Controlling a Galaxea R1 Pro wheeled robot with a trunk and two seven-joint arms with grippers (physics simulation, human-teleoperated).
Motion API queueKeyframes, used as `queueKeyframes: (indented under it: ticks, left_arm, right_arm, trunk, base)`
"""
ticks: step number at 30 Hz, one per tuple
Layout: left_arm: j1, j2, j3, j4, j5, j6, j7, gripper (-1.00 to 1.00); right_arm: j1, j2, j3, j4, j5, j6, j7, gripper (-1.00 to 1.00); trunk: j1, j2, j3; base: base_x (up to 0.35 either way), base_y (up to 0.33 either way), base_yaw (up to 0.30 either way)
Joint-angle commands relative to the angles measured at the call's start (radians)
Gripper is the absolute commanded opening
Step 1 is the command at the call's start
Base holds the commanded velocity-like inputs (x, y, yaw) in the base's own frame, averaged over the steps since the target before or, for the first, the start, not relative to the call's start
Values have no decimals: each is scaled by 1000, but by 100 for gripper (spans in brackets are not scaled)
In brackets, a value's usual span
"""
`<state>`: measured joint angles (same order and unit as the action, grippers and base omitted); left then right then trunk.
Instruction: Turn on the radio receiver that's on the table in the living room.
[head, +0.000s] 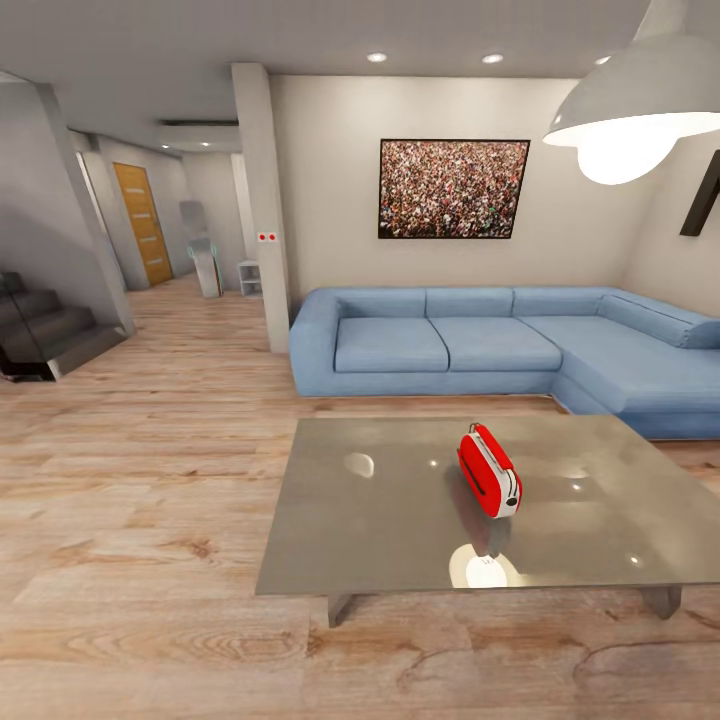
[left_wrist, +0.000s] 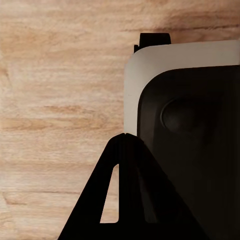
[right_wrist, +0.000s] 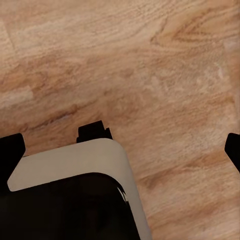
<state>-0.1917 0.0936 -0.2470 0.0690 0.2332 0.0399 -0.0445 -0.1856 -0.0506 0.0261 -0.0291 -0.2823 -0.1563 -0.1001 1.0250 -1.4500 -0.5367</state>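
The red and white radio receiver (head: 489, 472) stands on the glossy grey table (head: 380, 520), a little right of the top's middle, its white end turned toward me. The table sits ahead of me in the living room, in front of the blue sofa (head: 500, 340). My left gripper (left_wrist: 125, 136) hangs over the wood floor beside my base, its two dark fingers meeting at the tips, shut on nothing. My right gripper (right_wrist: 120, 150) also points down at the floor, its fingers (right_wrist: 9, 150) spread wide to both edges of the right wrist view, open and empty.
A framed crowd picture (head: 453, 188) hangs above the sofa and a white pendant lamp (head: 640, 100) is at upper right. A pillar (head: 262, 200), dark stairs (head: 45, 330) and a hallway with a wooden door (head: 143, 222) lie to the left. Wood floor (head: 130, 500) spreads left of the table.
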Motion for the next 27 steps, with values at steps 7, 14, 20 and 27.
queueKeyframes:
  ticks: [7, 14, 20, 27]
  left_arm:
    - [0, 0, 0, 0, 0, 0, 0, -100]
    - [0, 0, 0, 0, 0, 0, 0, -100]
    - [0, 0, 0, 0, 0, 0, 0, -100]
    - [0, 0, 0, 0, 0, 0, 0, -100]
  right_arm:
    - [0, 0, 0, 0, 0, 0, 0, 100]
    - [0, 0, 0, 0, 0, 0, 0, 100]
    - [0, 0, 0, 0, 0, 0, 0, 100]
    - [0, 0, 0, 0, 0, 0, 0, 100]
  trunk:
    - [0, 0, 0]
    - [0, 0, 0]
    - [0, 0, 0]
    - [0, 0, 0]
  base:
    - [0, 0, 0]
    - [0, 0, 0]
    - [0, 0, 0]
    - [0, 0, 0]
